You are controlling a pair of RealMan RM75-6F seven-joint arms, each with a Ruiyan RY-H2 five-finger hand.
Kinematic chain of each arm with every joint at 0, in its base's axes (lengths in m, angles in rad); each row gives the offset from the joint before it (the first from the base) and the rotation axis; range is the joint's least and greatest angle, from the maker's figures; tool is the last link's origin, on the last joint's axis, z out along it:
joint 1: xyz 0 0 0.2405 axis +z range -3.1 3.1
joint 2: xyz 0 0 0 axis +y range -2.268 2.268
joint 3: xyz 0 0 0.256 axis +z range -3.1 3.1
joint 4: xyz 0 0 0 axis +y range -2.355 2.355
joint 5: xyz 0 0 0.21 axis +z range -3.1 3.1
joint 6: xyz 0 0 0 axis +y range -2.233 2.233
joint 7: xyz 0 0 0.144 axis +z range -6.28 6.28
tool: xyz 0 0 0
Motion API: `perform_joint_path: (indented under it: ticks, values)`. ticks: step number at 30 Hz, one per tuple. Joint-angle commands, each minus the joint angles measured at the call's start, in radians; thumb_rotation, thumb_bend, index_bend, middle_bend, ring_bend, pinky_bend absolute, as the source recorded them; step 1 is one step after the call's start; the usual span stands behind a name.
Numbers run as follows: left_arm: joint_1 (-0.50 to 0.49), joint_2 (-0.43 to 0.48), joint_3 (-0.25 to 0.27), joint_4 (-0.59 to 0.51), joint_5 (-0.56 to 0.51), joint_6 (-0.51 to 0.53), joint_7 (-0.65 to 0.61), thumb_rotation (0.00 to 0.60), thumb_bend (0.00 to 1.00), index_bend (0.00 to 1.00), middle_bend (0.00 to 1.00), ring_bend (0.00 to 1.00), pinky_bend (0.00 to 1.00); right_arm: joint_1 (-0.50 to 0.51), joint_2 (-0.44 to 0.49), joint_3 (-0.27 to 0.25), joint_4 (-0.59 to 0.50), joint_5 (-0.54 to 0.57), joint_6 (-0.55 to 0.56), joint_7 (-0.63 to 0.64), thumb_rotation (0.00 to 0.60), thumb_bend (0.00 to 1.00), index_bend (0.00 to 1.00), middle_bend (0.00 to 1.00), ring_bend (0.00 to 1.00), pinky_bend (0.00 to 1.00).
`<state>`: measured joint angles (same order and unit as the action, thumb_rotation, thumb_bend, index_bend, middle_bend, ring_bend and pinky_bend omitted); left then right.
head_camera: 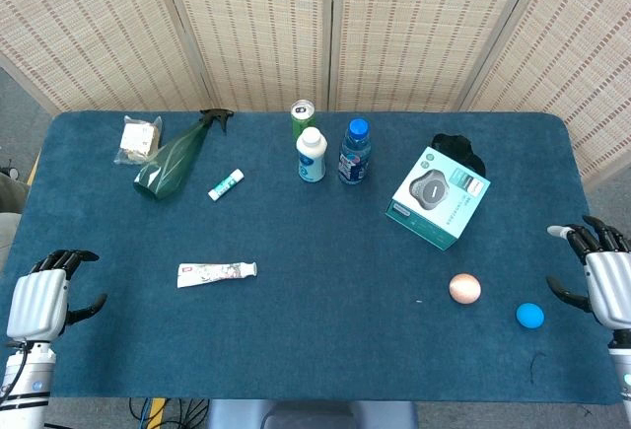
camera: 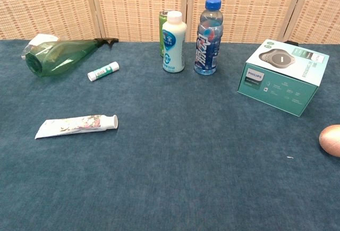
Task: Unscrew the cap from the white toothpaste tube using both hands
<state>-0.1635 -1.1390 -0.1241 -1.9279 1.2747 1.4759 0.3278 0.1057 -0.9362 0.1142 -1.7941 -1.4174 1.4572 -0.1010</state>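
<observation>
The white toothpaste tube (head_camera: pixel 215 273) (camera: pixel 76 125) lies flat on the blue table, left of centre, its white cap (head_camera: pixel 252 269) (camera: pixel 111 121) pointing right. My left hand (head_camera: pixel 44 296) hovers at the table's near left corner, well left of the tube, fingers apart and holding nothing. My right hand (head_camera: pixel 603 276) is at the near right edge, far from the tube, also empty with fingers spread. Neither hand appears in the chest view.
At the back stand a green spray bottle (head_camera: pixel 175 158) lying down, a small white-green tube (head_camera: pixel 226 184), a white bottle (head_camera: pixel 311 154), a green can (head_camera: pixel 302 113) and a blue-capped bottle (head_camera: pixel 355 152). A teal box (head_camera: pixel 438 197), a pinkish ball (head_camera: pixel 464 288) and a blue ball (head_camera: pixel 529 315) sit at right.
</observation>
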Motion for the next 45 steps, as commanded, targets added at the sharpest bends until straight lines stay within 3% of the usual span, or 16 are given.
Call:
perform_joint_path:
  ticks: [1,13,21,34,45]
  values:
    - [-0.001,0.0,0.0,0.001,0.0,-0.001,0.0,0.6,0.17,0.34,0.33,0.23,0.27,0.001,0.001,0.001,0.0,-0.001,0.001,-0.001,0.6,0.15,0.31,0.32,0.13,0.2]
    - [-0.018,0.007,-0.008,0.011,0.008,-0.028,-0.032,0.6,0.17,0.34,0.32,0.23,0.27,0.022,0.015,0.052,0.004,-0.013,0.047,-0.019,0.6,0.15,0.31,0.32,0.13,0.2]
    - [-0.11,0.016,-0.005,0.079,0.049,-0.198,-0.131,0.6,0.16,0.32,0.31,0.23,0.27,0.041,0.023,0.071,-0.01,-0.006,0.042,-0.039,0.6,0.15,0.31,0.32,0.13,0.2]
    - [-0.259,-0.153,-0.027,0.311,0.053,-0.366,-0.199,0.6,0.16,0.18,0.3,0.22,0.25,0.04,0.018,0.061,-0.013,0.011,0.028,-0.044,0.6,0.15,0.31,0.32,0.13,0.2]
    - [-0.329,-0.279,-0.004,0.405,0.052,-0.43,-0.162,0.6,0.16,0.17,0.29,0.21,0.25,0.033,0.016,0.051,-0.015,0.019,0.024,-0.043,0.6,0.15,0.31,0.32,0.13,0.2]
